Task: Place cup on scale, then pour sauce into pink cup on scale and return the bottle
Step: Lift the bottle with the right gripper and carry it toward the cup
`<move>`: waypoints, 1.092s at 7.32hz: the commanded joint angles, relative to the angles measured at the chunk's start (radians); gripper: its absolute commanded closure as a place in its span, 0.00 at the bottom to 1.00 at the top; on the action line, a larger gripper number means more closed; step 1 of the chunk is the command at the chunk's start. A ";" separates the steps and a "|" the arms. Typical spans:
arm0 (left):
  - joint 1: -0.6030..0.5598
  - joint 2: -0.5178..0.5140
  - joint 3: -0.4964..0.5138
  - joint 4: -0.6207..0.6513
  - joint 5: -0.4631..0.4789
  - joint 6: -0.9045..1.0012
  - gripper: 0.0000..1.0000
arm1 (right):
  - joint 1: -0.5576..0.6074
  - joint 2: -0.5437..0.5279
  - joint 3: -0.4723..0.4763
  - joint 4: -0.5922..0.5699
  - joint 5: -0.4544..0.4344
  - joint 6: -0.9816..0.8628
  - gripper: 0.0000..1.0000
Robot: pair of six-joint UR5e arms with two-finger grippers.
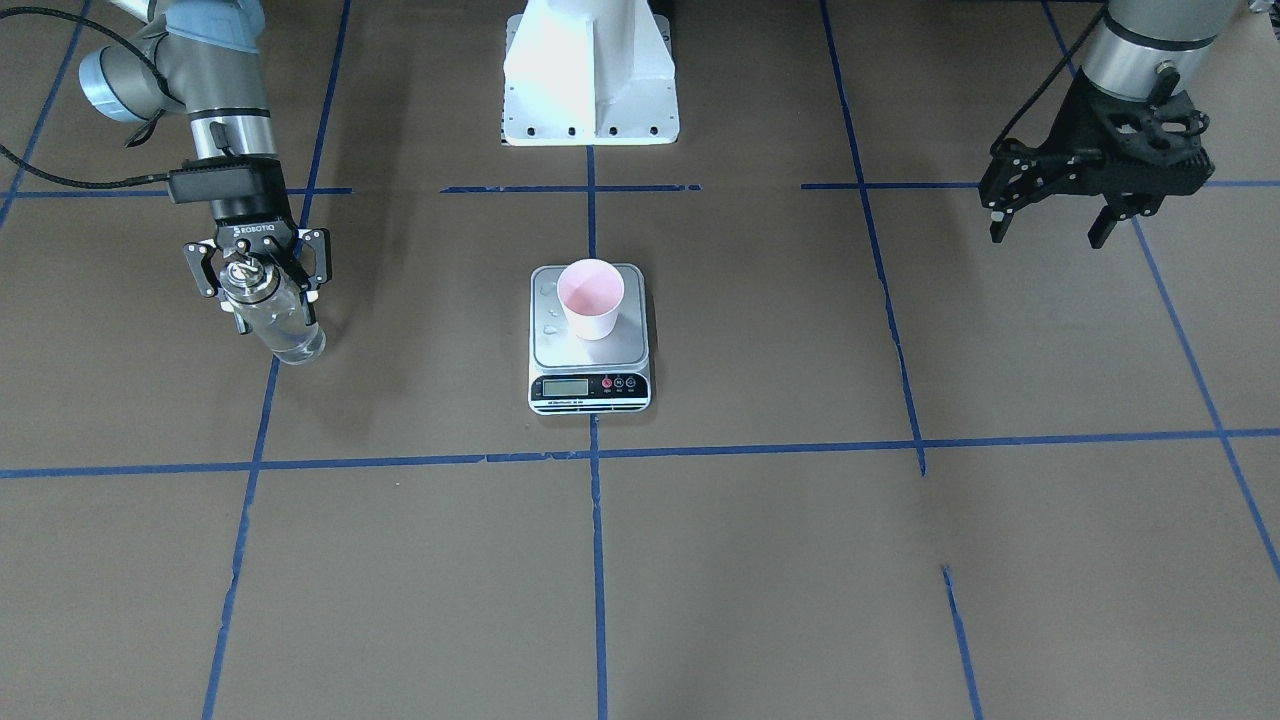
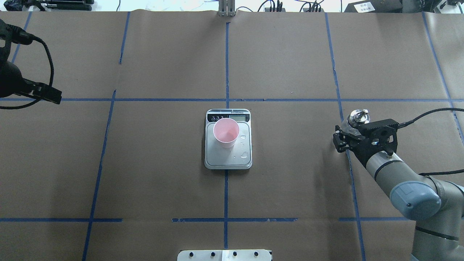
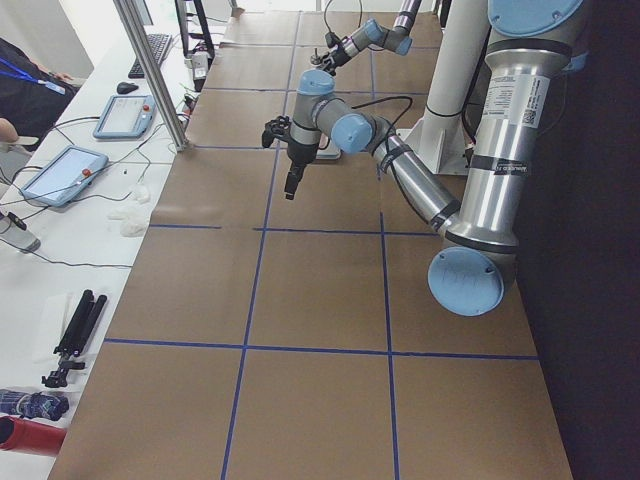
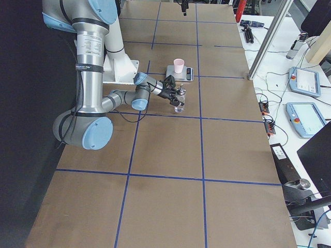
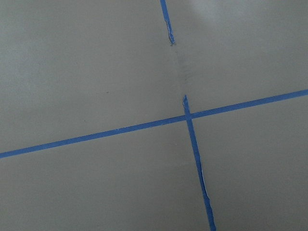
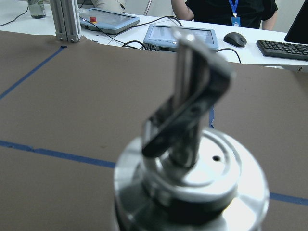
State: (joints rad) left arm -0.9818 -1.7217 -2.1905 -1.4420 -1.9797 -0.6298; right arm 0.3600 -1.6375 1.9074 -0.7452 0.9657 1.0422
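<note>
A small pale pink tapered paper cup (image 1: 592, 298) stands upright near the middle of the silver-grey platform of a flat square kitchen scale (image 1: 625, 347). The scale's black display strip faces away from the robot. A few clear droplets (image 1: 551, 330) lie on the platform beside the cup. The scale sits at the centre of a brown paper-covered worktop (image 1: 760, 560) crossed by blue tape lines (image 1: 598, 560), in front of the white robot base (image 1: 590, 80).

Well apart from the scale, on the robot's right, the right tool (image 1: 258, 285) is clamped on the neck of a small clear glass bottle (image 1: 288, 338) just under its shiny silver pourer cap. The bottle is upright and low over the worktop; whether its base touches cannot be told. A black cable (image 2: 427, 114) trails from that wrist.

On the other side, the left tool (image 1: 1048, 235) hangs above bare worktop, its fingers spread wide and holding nothing.

Beyond the worktop's far edge, a white desk carries tablets (image 6: 182, 36), a keyboard (image 6: 284, 48) and a mouse (image 6: 236, 39)
</note>
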 commanded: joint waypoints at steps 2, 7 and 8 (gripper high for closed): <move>-0.064 0.043 -0.002 -0.002 -0.008 0.126 0.00 | 0.016 0.073 0.053 -0.089 -0.037 -0.172 1.00; -0.314 0.125 0.073 -0.011 -0.088 0.592 0.00 | 0.010 0.142 0.018 -0.118 -0.192 -0.583 1.00; -0.389 0.149 0.102 -0.011 -0.105 0.755 0.00 | 0.010 0.175 -0.004 -0.118 -0.199 -0.625 1.00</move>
State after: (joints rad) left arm -1.2798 -1.5975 -2.1228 -1.4520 -2.0545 -0.0592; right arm 0.3713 -1.4939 1.9257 -0.8628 0.7968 0.5046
